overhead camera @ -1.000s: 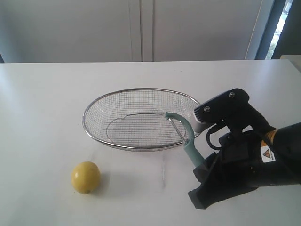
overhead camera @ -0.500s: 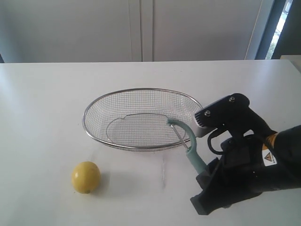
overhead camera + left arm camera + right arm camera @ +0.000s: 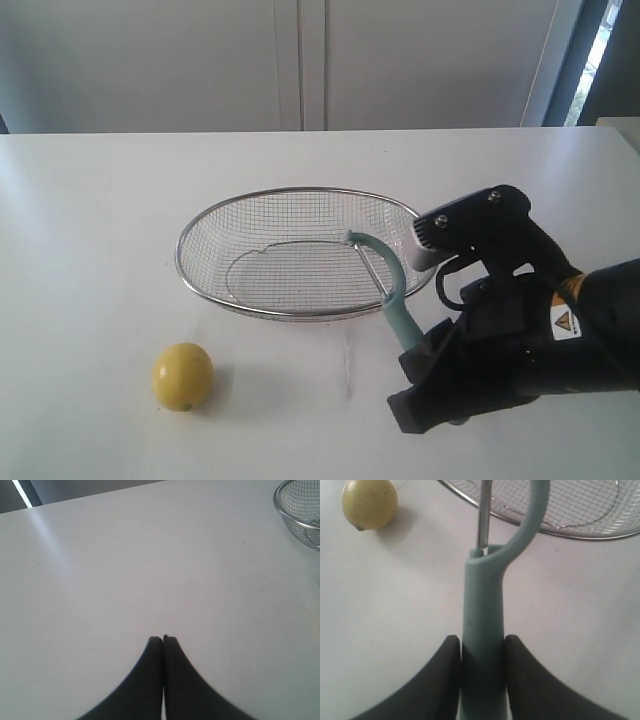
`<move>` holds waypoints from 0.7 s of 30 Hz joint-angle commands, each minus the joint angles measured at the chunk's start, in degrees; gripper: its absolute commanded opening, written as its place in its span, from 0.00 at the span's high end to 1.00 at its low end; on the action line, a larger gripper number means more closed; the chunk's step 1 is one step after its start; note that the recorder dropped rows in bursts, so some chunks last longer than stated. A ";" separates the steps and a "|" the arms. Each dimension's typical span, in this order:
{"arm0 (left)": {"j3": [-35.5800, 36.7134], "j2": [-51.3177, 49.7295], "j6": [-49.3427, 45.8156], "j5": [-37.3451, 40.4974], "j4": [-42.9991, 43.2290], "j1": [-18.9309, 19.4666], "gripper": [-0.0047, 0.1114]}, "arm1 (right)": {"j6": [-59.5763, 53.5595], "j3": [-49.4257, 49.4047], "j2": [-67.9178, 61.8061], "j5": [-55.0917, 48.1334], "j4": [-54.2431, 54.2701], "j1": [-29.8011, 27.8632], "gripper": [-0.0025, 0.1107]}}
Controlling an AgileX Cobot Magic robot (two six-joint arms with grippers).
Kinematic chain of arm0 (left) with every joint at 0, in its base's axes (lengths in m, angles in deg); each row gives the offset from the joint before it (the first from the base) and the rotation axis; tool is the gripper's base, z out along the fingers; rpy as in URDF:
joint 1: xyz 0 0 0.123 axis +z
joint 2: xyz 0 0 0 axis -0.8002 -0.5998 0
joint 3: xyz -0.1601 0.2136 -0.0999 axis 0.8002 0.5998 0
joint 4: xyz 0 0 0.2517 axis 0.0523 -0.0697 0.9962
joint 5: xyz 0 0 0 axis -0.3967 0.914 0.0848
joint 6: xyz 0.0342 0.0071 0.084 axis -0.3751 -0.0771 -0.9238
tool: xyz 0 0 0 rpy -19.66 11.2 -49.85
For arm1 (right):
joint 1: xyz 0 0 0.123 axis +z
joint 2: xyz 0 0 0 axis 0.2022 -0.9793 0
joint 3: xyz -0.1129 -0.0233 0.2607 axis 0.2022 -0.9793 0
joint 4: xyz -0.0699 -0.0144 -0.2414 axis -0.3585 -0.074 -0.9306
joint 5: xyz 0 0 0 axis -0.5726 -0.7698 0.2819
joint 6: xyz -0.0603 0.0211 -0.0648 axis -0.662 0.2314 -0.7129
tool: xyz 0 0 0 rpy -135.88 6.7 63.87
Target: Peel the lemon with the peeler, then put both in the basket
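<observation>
The yellow lemon (image 3: 182,376) (image 3: 369,503) rests on the white table at the front left, apart from everything. My right gripper (image 3: 418,352) (image 3: 482,642) is shut on the pale teal handle of the peeler (image 3: 392,292) (image 3: 483,630), held in the air with its curved head and metal blade over the basket's near rim. The silver mesh basket (image 3: 200,275) (image 3: 580,532) (image 3: 295,522) sits mid-table. My left gripper (image 3: 163,640) is shut on nothing, hovering over bare table; it does not show in the exterior view.
White table (image 3: 90,200) runs out to the left and back. A pale wall with cabinet panels (image 3: 300,60) stands behind, and a window edge (image 3: 600,50) at the far right. My right arm's black body (image 3: 520,340) fills the front right.
My right gripper with the peeler has shifted slightly left and up, after dipping a little half a second ago. Lemon and basket have not moved.
</observation>
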 commanded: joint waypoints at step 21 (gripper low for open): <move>0.26 0.27 -0.19 -0.36 0.06 -1.52 0.96 | -32.26 11.89 -0.30 -28.17 16.05 -15.55 0.98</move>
